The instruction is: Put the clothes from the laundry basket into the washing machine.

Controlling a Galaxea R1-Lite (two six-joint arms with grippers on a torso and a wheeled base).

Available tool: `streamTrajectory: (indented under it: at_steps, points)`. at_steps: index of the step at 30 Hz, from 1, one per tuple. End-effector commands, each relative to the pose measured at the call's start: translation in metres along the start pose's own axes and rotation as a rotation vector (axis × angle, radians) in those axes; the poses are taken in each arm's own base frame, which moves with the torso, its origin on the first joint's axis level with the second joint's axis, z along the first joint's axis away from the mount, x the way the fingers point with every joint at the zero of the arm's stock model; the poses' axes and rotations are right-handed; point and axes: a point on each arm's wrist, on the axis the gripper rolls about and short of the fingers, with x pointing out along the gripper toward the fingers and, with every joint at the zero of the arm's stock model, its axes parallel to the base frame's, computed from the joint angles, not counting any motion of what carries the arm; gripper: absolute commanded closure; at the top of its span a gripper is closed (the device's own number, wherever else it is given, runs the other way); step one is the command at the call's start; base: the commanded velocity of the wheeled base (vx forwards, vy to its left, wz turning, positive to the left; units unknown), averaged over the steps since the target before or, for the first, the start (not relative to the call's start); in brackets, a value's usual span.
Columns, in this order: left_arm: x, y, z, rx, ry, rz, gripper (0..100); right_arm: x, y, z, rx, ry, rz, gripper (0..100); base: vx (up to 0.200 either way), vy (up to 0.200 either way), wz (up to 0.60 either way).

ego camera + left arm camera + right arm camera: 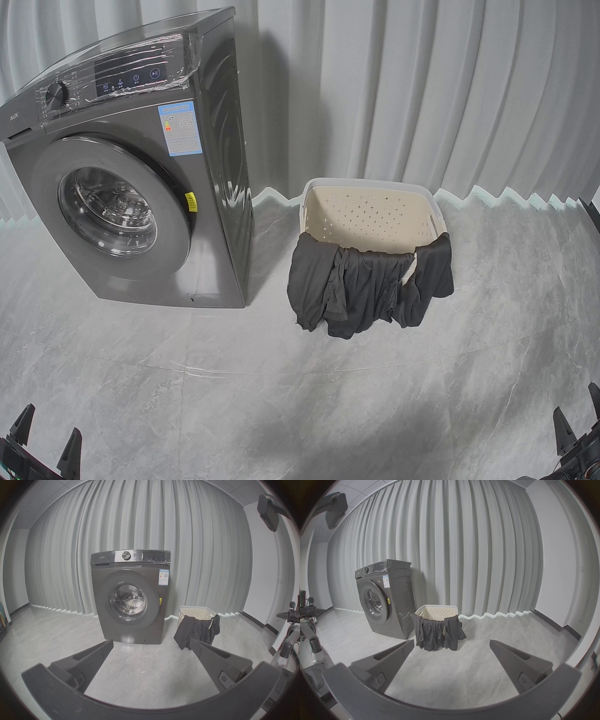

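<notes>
The left gripper (pixel 49 431) sits low, fingers spread. The dark grey front-loading washing machine (pixel 144 181) stands with its round door closed. Just beside it, dark grey clothes (pixel 362 284) drape over the near rim of the cream perforated plastic laundry basket (pixel 369 219). The right gripper (pixel 576 406) is likewise spread.

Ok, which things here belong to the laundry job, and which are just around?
Job: laundry basket; dark clothes, draped over its front rim; washing machine, door shut; left tool and right tool, both open, empty.
Just there: curtain behind; grey floor.
</notes>
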Motion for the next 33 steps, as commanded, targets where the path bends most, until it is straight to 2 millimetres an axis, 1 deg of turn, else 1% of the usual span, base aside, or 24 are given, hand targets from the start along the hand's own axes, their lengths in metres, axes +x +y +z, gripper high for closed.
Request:
streamTrajectory:
  at_steps: [1, 2, 11, 33]
  points:
    - [0.0, 0.0002, -0.0044, -0.001, 0.0, -0.001, 0, 0.0001, 0.0, -0.0052, 0.0, 0.001, 0.001, 0, 0.0, -0.2, 0.0]
    - [0.0, 0.0002, -0.0044, -0.001, 0.0, -0.001, 0, 0.0001, 0.0, -0.0052, 0.0, 0.001, 0.001, 0, 0.0, -0.2, 0.0]
    - [0.0, 0.0002, -0.0044, -0.001, 0.0, -0.001, 0, 0.0001, 0.0, -0.0052, 0.0, 0.001, 0.001, 0, 0.0, 0.0, 0.0]
    - [0.0, 0.0002, -0.0044, -0.001, 0.0, -0.001, 0, 0.0001, 0.0, -0.0052, 0.0, 0.001, 0.001, 0, 0.2, 0.0, 0.0]
